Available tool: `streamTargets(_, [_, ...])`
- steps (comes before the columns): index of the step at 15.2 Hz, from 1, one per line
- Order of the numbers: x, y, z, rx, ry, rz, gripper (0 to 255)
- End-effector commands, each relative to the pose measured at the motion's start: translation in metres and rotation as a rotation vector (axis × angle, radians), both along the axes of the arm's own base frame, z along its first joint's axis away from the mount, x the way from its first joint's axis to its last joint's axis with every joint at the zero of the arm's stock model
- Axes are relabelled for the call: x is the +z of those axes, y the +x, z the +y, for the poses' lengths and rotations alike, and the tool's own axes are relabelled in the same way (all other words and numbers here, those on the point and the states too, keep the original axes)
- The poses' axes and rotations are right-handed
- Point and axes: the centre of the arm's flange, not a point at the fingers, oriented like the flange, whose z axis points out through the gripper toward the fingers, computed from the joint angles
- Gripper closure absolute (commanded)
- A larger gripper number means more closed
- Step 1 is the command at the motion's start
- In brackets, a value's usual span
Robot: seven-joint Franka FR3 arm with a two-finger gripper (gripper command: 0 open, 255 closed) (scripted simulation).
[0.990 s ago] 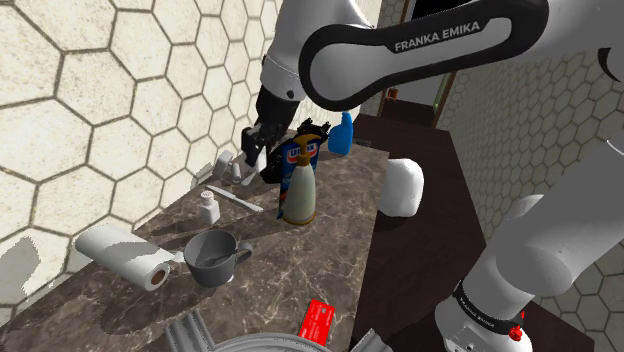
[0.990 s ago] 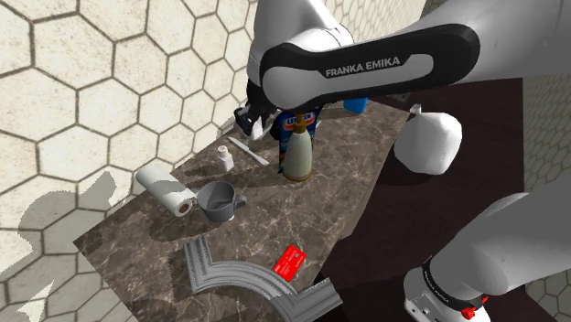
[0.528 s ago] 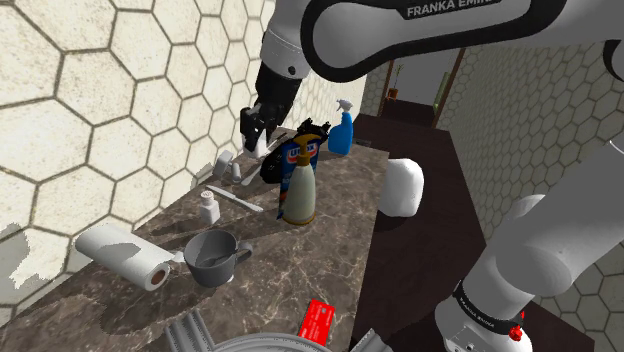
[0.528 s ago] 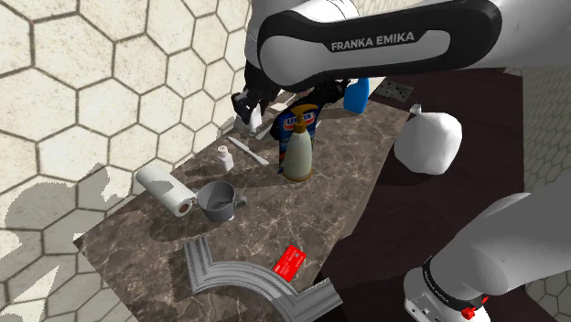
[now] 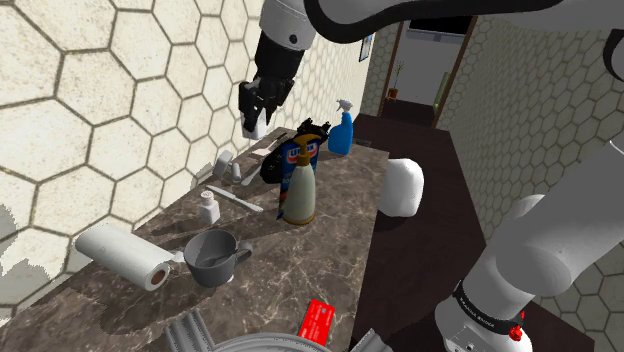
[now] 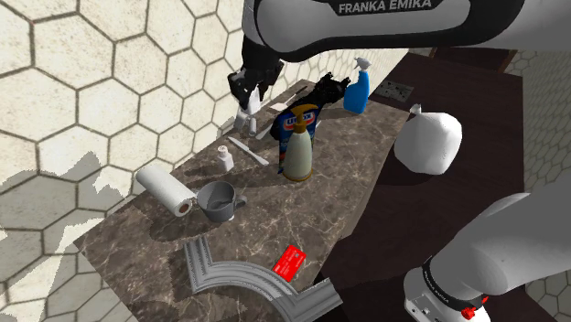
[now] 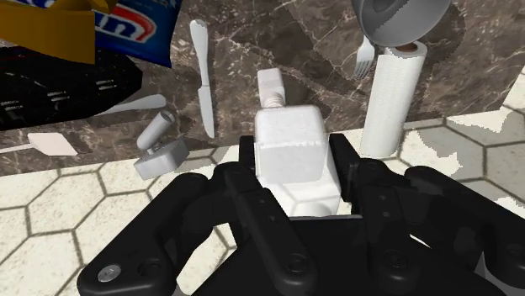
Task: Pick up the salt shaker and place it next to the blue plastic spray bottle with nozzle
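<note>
Jaws: clamped on the two sides of a white, square-bodied salt shaker; the all-black gripper points downward.

Salt shaker: held in the air, clear of the dark brown marble counter, close to the hexagon-tiled wall.

Blue plastic spray bottle with nozzle: upright at the counter's far end, well apart from the shaker.

Second small white shaker: standing on the counter, beside a white table knife.

Cream bottle with dark cap: upright, mid-counter.

Grey mug: near a white paper-towel roll lying on its side.
</note>
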Motion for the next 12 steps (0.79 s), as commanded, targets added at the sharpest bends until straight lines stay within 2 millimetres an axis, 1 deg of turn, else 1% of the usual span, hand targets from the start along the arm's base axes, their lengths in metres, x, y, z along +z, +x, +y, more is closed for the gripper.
streamTargets(1, [0.010,0.000,0.000,0.000,0.000,0.000,255])
streamTargets(2, [0.015,0.000,0.000,0.000,0.000,0.000,255])
streamTargets(12, [0.015,0.050,-0.122,0.000,0.000,0.000,255])
